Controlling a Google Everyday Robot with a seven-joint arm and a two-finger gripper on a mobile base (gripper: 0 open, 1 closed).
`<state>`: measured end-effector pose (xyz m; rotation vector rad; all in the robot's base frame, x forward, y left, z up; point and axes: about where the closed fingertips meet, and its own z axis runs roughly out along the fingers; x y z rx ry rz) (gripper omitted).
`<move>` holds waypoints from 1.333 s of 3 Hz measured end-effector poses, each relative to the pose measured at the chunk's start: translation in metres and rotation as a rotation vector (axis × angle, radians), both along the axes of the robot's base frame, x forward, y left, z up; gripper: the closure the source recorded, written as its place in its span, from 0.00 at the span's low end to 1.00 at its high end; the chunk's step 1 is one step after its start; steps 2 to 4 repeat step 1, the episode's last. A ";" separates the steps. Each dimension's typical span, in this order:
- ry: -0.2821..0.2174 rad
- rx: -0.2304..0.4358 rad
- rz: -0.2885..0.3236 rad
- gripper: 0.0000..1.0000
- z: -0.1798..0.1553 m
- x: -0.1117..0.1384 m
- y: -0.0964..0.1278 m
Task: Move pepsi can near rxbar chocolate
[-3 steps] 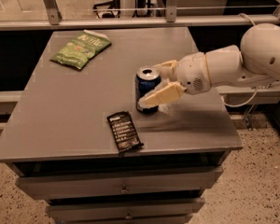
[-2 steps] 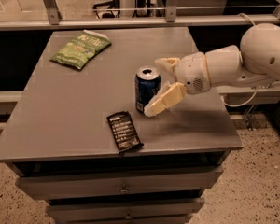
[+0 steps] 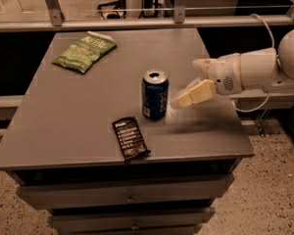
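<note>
Gray tabletop point(image 3: 78, 106) over a cabinet of drawers point(image 3: 127, 197) fills the middle of the view, with speckled flooring point(image 3: 269, 180) to the right and a metal rail point(image 3: 137, 22) running along the back.

The gripper point(image 3: 187, 82) comes in from the right on a white arm point(image 3: 250, 72), low over the right side of the table. Its two pale fingers point(image 3: 195, 94) are spread wide apart and have hold of nothing. The lower finger slants down and left, its tip just beside the right side of the pepsi can point(image 3: 155, 95), with a narrow gap showing between them. The upper finger sits higher and farther right, well clear of the can.

The pepsi can stands upright near the table's middle, silver top up, to the left of the gripper and outside its fingers. The rxbar chocolate point(image 3: 131, 138) lies flat near the front edge, just in front of the can and slightly to its left, close but not touching.

A green chip bag point(image 3: 84, 51) lies at the back left corner, well apart from the rest.
</note>
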<state>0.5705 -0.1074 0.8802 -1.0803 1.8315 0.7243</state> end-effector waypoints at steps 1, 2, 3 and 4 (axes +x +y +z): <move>0.000 0.000 0.000 0.00 0.000 0.000 0.000; 0.000 0.000 0.000 0.00 0.000 0.000 0.000; 0.000 0.000 0.000 0.00 0.000 0.000 0.000; 0.000 0.000 0.000 0.00 0.000 0.000 0.000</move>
